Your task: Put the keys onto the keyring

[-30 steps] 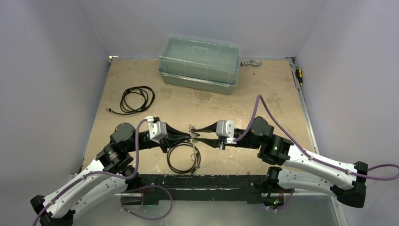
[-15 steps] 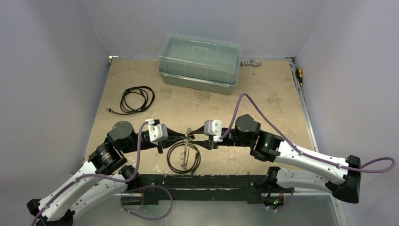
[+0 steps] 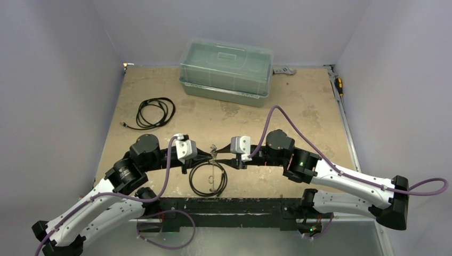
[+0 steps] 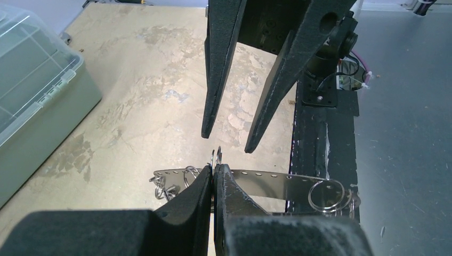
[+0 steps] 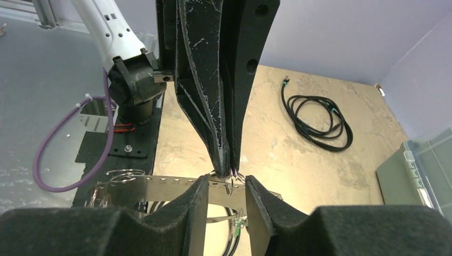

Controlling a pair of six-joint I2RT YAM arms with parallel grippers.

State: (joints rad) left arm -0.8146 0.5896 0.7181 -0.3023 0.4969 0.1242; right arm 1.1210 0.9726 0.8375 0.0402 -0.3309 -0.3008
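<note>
Pale walls boxed in a tan counter (image 3: 298, 117) on three sides. Toward its near edge, the keyring (image 4: 218, 156) was pinched by its thin silvery wire in the left fingers (image 4: 201, 188), which were clenched tight on it well above the surface. The right fingers (image 5: 198, 198) stood parted on either side of that same wire, gripping nothing, their tips almost meeting the left pair head-on. Beneath them ran a shiny perforated strip (image 4: 266, 178) with small wire rings at its ends. Under it showed a tiny cluster with a green fleck, too small to make out what it was. A black hoop (image 3: 191, 180) lay flat on the counter just nearward of the fingertips.

The left arm (image 3: 106, 197) and right arm (image 3: 346, 178) each reached inward from the black base rail (image 3: 229, 205), elbows bent outward, forearms nearly level, wrists pointed at one another.

Bare counter stretched from the meeting point to a clear lidded box (image 3: 226, 66) at the far edge. A coiled black cable (image 3: 154, 113) lay well apart to the far left. A grey spanner (image 3: 283, 71) lay beside the box, and a screwdriver (image 3: 339, 84) along the right edge.
</note>
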